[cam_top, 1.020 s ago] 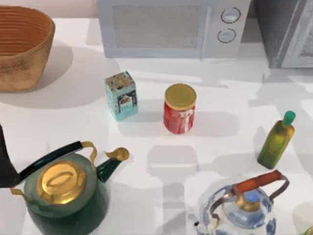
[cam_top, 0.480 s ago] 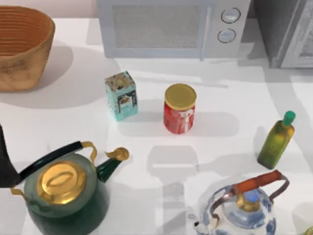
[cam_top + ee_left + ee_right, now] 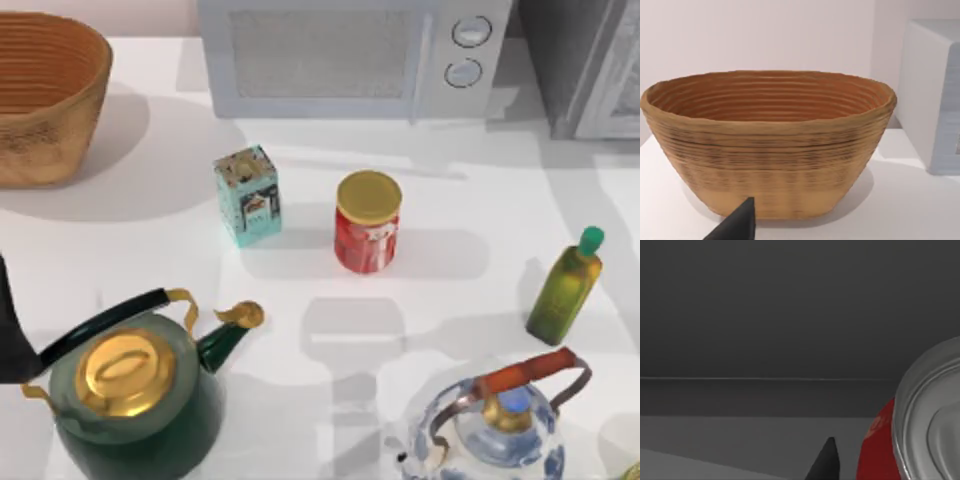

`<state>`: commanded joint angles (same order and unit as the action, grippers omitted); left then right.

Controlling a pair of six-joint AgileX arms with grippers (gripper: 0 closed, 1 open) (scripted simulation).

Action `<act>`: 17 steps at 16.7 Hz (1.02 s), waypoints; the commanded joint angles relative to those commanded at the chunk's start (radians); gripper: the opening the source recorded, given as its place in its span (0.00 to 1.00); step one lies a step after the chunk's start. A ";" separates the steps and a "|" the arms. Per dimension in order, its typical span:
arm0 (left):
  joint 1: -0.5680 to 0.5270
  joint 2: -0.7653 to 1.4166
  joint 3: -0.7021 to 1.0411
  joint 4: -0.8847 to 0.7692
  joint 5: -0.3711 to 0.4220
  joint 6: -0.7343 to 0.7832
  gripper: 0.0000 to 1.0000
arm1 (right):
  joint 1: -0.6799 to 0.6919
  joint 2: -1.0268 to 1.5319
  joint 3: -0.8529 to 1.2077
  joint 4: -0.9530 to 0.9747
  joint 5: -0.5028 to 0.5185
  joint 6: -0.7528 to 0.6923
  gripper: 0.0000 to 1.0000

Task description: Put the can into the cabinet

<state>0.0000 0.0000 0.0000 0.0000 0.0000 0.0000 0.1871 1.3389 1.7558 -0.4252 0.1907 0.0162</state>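
Observation:
In the right wrist view the can (image 3: 879,450) is very close, a red sliver of its side beside its silver end. It sits against the dark grey inner walls of the cabinet (image 3: 790,315). A dark tip of my right gripper (image 3: 828,461) stands just beside the can. From above, the cabinet (image 3: 575,60) is the grey speckled unit at the back right, its paler framed door (image 3: 622,85) swung toward the table. My left gripper (image 3: 737,225) is parked low at the table's left, facing the basket.
A white microwave (image 3: 350,55) stands at the back. A woven basket (image 3: 45,95) is at the back left. A teal box (image 3: 248,195), a gold-lidded red can (image 3: 367,222), an oil bottle (image 3: 566,286), a green kettle (image 3: 135,395) and a blue-white kettle (image 3: 500,425) stand on the table.
The arm's shadow over the table's right side, near the bottle and cabinet, is still there. Nothing standing on the table has moved.

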 joint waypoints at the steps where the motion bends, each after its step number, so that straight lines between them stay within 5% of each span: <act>1: 0.000 0.000 0.000 0.000 0.000 0.000 1.00 | -0.001 0.022 0.023 -0.009 -0.004 -0.003 0.00; 12: 0.000 0.000 0.000 0.000 0.000 0.000 1.00 | -0.045 0.572 0.806 -0.190 -0.064 -0.011 0.00; 17: 0.000 0.000 0.000 0.000 0.000 0.000 1.00 | -0.084 0.740 0.998 -0.249 -0.072 -0.001 0.00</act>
<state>0.0000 0.0000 0.0000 0.0000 0.0000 0.0000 0.1031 2.0788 2.7538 -0.6742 0.1192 0.0155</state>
